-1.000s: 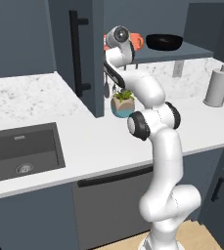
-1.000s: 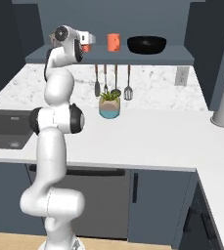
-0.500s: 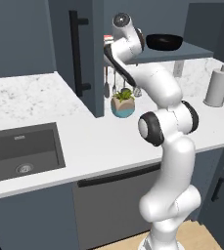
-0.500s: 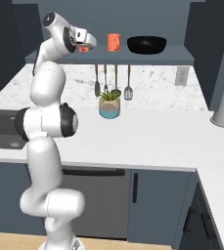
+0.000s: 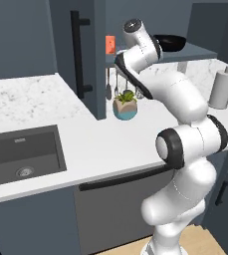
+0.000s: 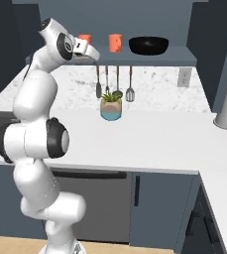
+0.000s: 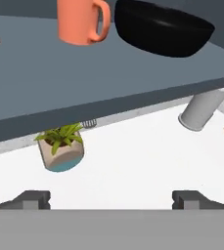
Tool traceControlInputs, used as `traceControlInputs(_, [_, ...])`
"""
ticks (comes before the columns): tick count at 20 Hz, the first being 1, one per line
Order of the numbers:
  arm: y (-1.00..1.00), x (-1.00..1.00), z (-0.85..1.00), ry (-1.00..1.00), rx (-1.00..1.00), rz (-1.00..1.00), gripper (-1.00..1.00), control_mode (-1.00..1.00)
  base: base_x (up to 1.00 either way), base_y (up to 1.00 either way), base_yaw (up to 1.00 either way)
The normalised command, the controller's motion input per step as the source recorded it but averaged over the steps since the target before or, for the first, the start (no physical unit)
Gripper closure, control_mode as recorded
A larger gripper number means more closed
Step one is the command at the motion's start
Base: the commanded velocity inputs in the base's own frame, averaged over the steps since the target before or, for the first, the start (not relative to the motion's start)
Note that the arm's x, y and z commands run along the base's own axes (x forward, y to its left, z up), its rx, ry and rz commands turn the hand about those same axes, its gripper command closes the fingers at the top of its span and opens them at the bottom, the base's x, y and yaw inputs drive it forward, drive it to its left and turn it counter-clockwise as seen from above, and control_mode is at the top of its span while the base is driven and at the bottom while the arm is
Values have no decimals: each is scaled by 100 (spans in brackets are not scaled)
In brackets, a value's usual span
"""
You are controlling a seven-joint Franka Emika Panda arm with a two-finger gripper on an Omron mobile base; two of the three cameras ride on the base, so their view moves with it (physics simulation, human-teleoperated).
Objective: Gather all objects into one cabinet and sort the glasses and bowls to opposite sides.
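Slate-blue shelf [image 7: 108,88] with orange mug [image 7: 81,20] beside black bowl [image 7: 162,29].

Bare shelf [image 7: 59,83] before mug [image 7: 81,19], bowl [image 7: 162,29]

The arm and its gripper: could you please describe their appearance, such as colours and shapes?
The arm is built from smooth, rounded white segments, with dark, almost black bands and round caps at its joints. No cables or markings are visible on it. The gripper is a boxy white hand with dark parts. In the hand view, its two small fingertips look dark grey and blocky.
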Motion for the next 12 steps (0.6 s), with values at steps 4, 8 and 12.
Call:
traceControlInputs(4, [-39,-57,-22,0,0,-2,-100,-100,0,0,0])
traceControlInputs(8, [-38,-9,0,-13,2,0,-100,-100,0,0,0])
traceControlInputs(12, [-46,18,0,-23,10,0,-100,-100,0,0,0])
